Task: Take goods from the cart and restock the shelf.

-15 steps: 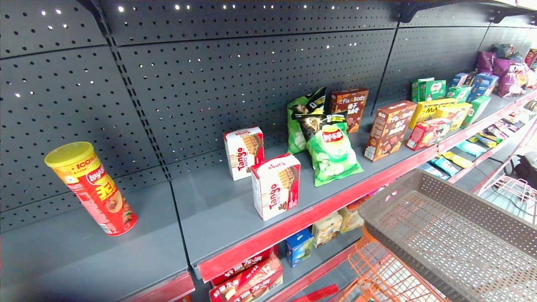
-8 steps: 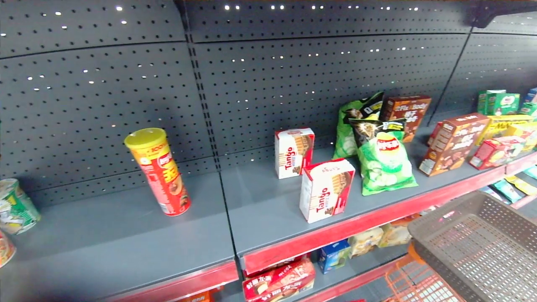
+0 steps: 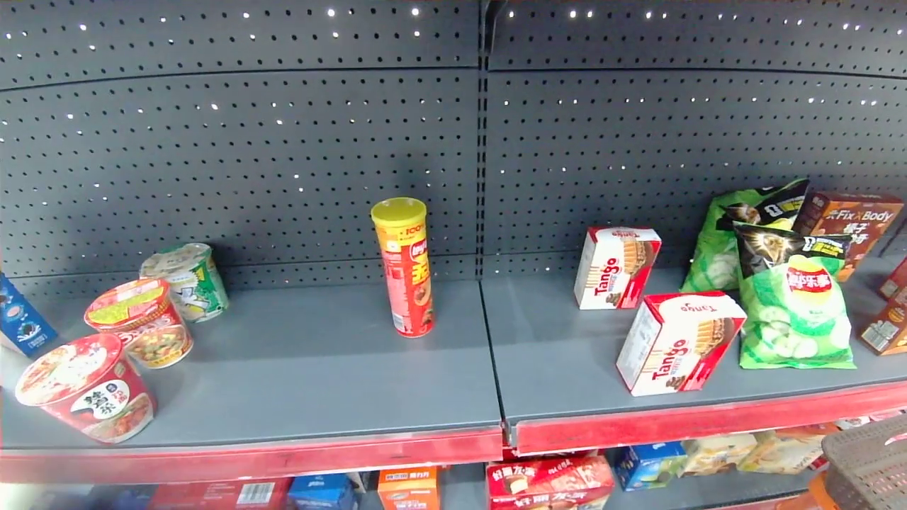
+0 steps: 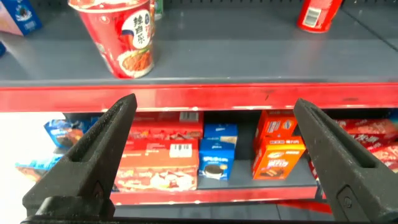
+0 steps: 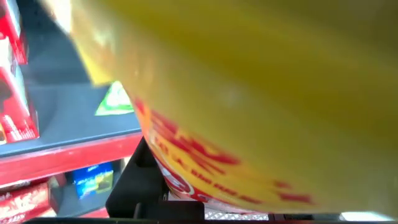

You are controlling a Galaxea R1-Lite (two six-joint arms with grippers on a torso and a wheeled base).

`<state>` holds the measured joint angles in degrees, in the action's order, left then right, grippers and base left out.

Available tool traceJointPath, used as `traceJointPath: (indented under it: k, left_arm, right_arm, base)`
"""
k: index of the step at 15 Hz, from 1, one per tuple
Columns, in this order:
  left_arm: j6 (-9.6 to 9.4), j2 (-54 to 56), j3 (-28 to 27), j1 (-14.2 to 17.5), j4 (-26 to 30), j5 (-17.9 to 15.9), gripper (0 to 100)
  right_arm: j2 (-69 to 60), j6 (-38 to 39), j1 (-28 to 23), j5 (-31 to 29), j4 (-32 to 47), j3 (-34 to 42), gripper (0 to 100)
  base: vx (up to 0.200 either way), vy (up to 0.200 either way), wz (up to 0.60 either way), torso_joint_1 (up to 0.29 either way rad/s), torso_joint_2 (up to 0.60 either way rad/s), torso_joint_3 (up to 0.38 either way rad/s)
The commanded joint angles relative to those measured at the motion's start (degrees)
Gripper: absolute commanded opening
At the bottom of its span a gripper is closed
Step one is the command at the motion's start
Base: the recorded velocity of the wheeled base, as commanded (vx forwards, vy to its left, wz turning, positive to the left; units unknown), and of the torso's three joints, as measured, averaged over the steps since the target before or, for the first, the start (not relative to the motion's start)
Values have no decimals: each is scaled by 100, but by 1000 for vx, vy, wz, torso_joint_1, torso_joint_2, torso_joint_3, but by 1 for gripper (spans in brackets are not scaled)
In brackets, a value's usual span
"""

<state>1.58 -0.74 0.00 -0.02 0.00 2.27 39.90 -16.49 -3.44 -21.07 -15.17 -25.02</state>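
**Right gripper** point(image 5: 155, 199): holds the yellow package point(image 5: 249, 93). Only a black part of the gripper shows beneath the package, and the finger gap cannot be judged.

**Yellow package:** glossy yellow curved surface with bold red print along its lower part. It sits in front of the shelf's point(image 3: 297, 368) red front edge.

**Left gripper** point(image 4: 214, 104): spread wide, nothing between its fingers point(image 4: 93, 162). It faces the red front edge, level with the lower shelf point(image 4: 186, 193).

**Shelf, upper board:**
- Chips can point(image 3: 405, 269), red with a yellow lid, upright near the back edge, just beside the centre seam.
- Three cup noodles toward the left end: a red one point(image 3: 88, 389) near the front edge, a second point(image 3: 139, 322) behind it, and a green one point(image 3: 188, 280) by the back edge.
- Two wafer boxes right of the seam: one point(image 3: 615, 268) toward the back, one point(image 3: 677, 343) near the front edge.
- Two green chip bags point(image 3: 793, 308) toward the right end.

**Grey basket** point(image 3: 868, 460): its corner shows below the shelf's right end.
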Motion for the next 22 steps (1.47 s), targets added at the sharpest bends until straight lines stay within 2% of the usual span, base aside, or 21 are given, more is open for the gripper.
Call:
traceJointPath:
  k: [1, 8, 13, 22]
  left_arm:
    - [0, -5, 0, 2, -9, 2, 100]
    - [0, -5, 0, 2, -9, -7, 100]
    - [0, -5, 0, 2, -9, -16, 100]
    - [-9, -5, 0, 2, -9, -7, 100]
  right_arm:
    - [-44, -3, 1, 6, -4, -3, 0]
    - [-35, -91, 19, 191, -22, 5, 0]
    - [9, -126, 27, 199, -22, 14, 0]
    - [-35, -126, -25, 199, -22, 23, 0]
  base:
    - [0, 0, 0, 0, 0, 0]
    - [0, 0, 0, 0, 0, 0]
    - [0, 0, 600, 1, 2, 3]
    - [0, 0, 0, 0, 0, 0]
